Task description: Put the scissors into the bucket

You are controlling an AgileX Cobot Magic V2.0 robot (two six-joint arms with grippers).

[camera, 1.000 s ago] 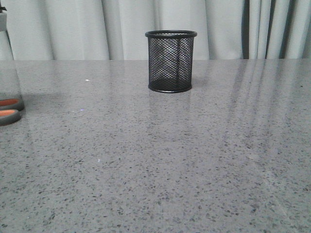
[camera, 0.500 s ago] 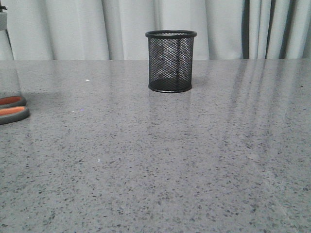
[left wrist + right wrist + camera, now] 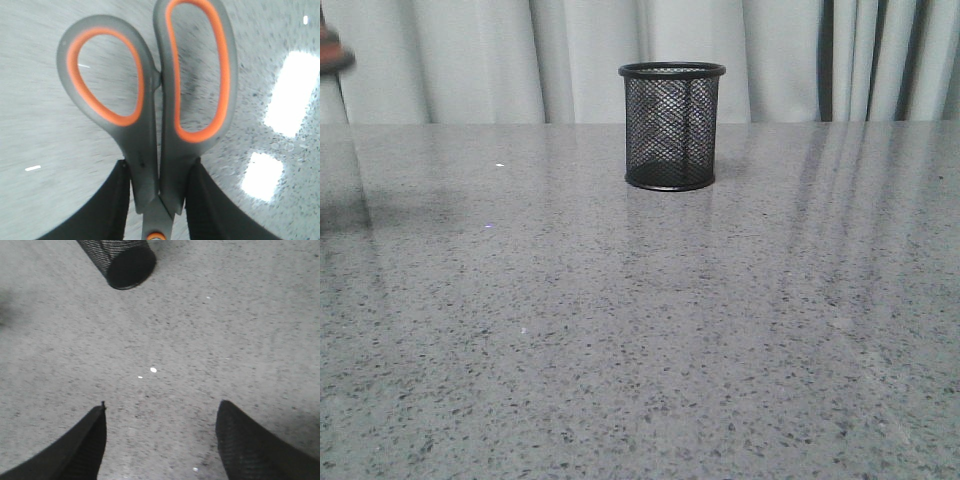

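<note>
The bucket (image 3: 672, 126), a black wire-mesh cup, stands upright at the far middle of the table; its base also shows in the right wrist view (image 3: 121, 260). My left gripper (image 3: 159, 167) is shut on the scissors (image 3: 150, 100), clamping the grey handle shanks just below the orange-lined loops; the blades are hidden. In the front view only a blurred orange and grey bit of the scissors (image 3: 332, 55) shows at the upper left edge, well above the table. My right gripper (image 3: 162, 407) is open and empty over bare table, apart from the bucket.
The grey speckled table (image 3: 640, 320) spreads across the front view. Pale curtains (image 3: 570, 50) hang behind its far edge. Bright light reflections (image 3: 292, 92) lie on the tabletop in the left wrist view.
The scissors' handles lay low at the left edge by the table; now they are lifted high to the upper left corner. The bucket has not moved.
</note>
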